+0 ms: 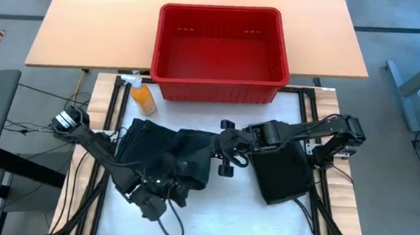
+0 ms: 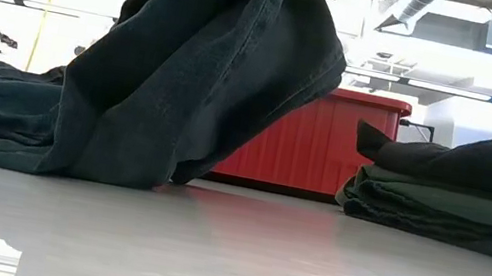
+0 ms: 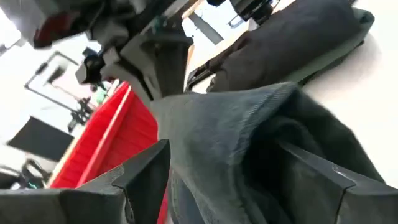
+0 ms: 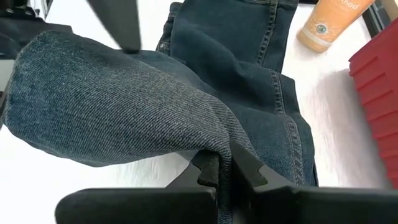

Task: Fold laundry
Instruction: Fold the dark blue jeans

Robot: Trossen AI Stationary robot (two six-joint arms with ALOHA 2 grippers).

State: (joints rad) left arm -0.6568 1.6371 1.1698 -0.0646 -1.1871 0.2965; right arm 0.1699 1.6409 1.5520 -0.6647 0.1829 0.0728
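Jeans [image 4: 155, 106]: dark blue denim, stitched seams, one fold lifted, pinched in right gripper [image 4: 217, 177]. Left gripper [image 3: 249, 180] spread wide around denim. Folded pile [image 1: 280, 170] beside.

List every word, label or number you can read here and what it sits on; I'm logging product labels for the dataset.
"...thod" – the end of a word on the orange bottle, cut off by the picture's edge in the right wrist view.
Round dark emblem below it on the same bottle: too small to read.
Jeans, red basket, folded clothes: no text visible.
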